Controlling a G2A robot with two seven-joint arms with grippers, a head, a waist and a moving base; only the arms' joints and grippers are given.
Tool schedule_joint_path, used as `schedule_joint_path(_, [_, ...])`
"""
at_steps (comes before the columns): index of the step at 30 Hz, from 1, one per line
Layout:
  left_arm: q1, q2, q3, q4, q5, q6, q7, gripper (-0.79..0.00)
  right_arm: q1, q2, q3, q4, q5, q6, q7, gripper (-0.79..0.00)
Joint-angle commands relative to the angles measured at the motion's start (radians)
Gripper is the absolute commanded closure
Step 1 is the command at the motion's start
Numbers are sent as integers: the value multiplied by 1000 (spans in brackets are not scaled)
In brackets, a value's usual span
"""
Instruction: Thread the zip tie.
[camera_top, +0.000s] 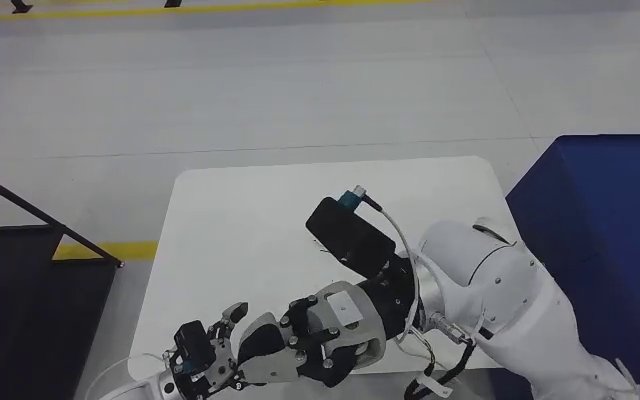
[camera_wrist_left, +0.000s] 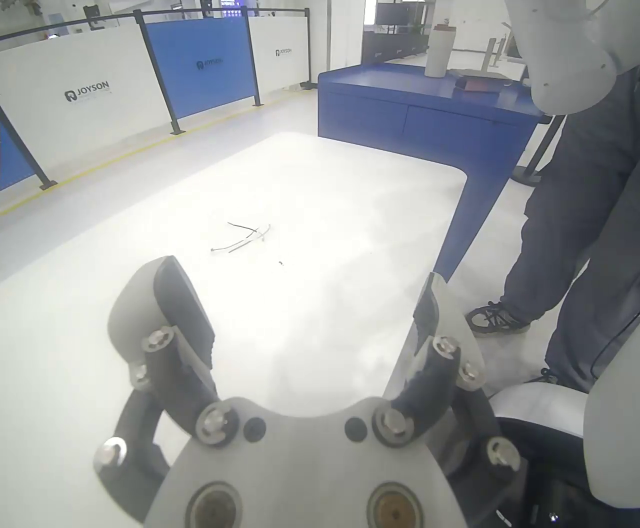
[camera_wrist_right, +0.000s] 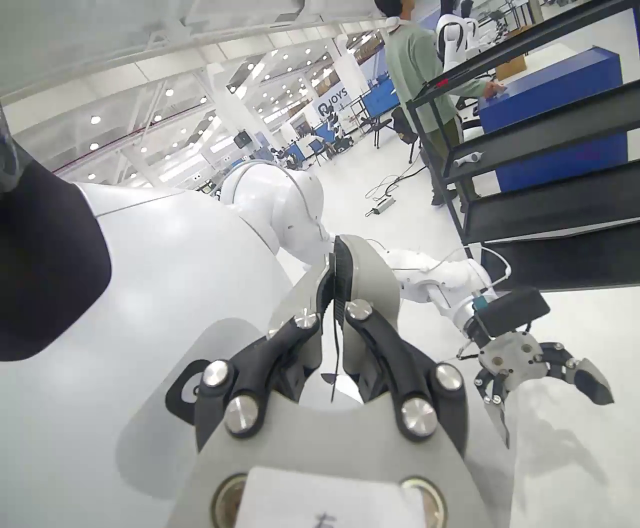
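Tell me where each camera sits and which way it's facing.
Top: above the arms, looking down at the table; both arms show.
Left wrist: behind the open left hand, facing across the table to loose ties and a blue desk.
Right wrist: behind the right hand, shut on a tie, facing the robot's torso.
Shared: both wrist views show the left hand.
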Motion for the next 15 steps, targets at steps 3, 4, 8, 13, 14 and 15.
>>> schedule_joint_path(3, [0,0,0,0,0,0,0,-785,0,0,0,1,1,0,2,0])
schedule_joint_path(4, [0,0,0,0,0,0,0,-785,0,0,0,1,1,0,2,0])
schedule_joint_path(8, [0,0,0,0,0,0,0,-785,-2,-7,6,-23,35,-42,-70,0])
schedule_joint_path(13, [0,0,0,0,0,0,0,-785,11,-18,65,-104,172,-84,-187,0])
schedule_joint_path(14, [0,0,0,0,0,0,0,-785,12,-18,74,-107,175,-72,-181,0])
schedule_joint_path(15, [0,0,0,0,0,0,0,-785,12,-17,80,-110,173,-65,-176,0])
